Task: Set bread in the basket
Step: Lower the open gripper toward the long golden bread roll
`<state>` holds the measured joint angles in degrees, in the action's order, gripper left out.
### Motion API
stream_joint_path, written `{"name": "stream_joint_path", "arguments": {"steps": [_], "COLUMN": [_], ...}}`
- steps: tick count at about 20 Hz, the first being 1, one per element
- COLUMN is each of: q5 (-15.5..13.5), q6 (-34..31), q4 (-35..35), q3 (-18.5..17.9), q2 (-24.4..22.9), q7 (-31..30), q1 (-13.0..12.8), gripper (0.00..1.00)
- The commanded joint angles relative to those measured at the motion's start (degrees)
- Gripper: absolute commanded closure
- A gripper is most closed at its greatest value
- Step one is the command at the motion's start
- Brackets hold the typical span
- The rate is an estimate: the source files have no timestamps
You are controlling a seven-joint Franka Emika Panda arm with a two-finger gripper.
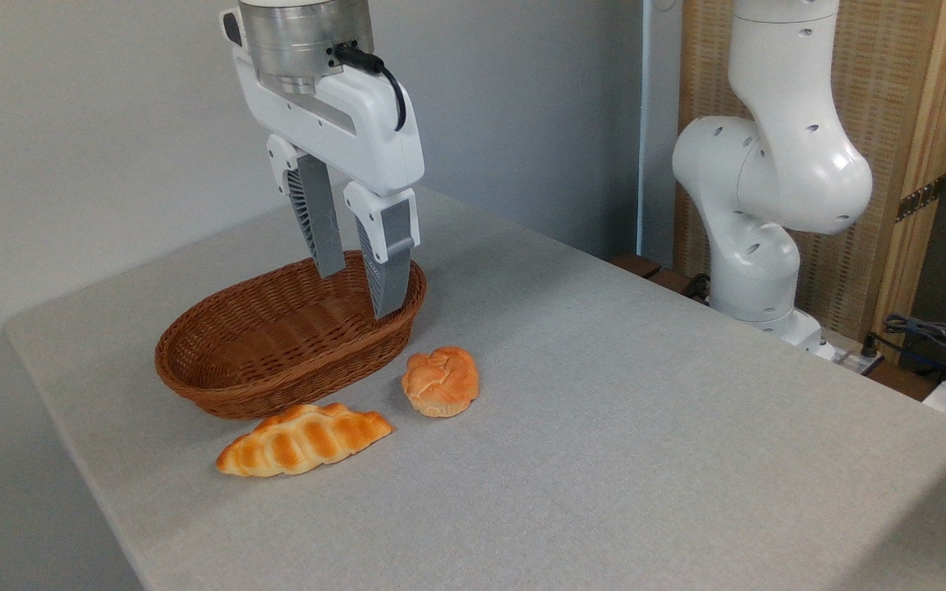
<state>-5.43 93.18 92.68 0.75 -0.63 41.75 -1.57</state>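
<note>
The bread (303,440), a long braided golden loaf with pointed ends, lies flat on the grey table just in front of the basket (218,373). That basket is an oval reddish-brown wicker one with nothing showing inside it. My gripper (355,293) hangs over the basket's right end, fingers pointing down, open and holding nothing. Its fingertips are well above the rim. The loaf is well below and to the left of the fingertips.
A small round knotted orange bun (440,381) sits on the table to the right of the loaf, beside the basket. The arm's white base (760,238) stands off the table's far right edge, with cables (933,336) beyond it.
</note>
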Motion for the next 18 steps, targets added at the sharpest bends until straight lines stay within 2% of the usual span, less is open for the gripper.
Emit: {"name": "stream_joint_path", "arguments": {"steps": [1, 7, 10, 15, 18], "q5": [0.2, 0.3, 0.3, 0.4, 0.4], "q6": [-1.6, -1.0, 2.1, 18.0, 25.4], "q4": [-1.4, -1.2, 0.2, 14.1, 19.5], "q3": [-0.5, -0.1, 0.6, 1.9, 2.5], "q2": [0.4, 0.3, 0.3, -1.9, -0.9], "q7": [0.7, 0.7, 0.6, 1.5, 7.0], "q1": [-0.3, -0.3, -0.3, -0.2, -0.2], "gripper": [0.00, 0.00, 0.00, 0.00, 0.00]}}
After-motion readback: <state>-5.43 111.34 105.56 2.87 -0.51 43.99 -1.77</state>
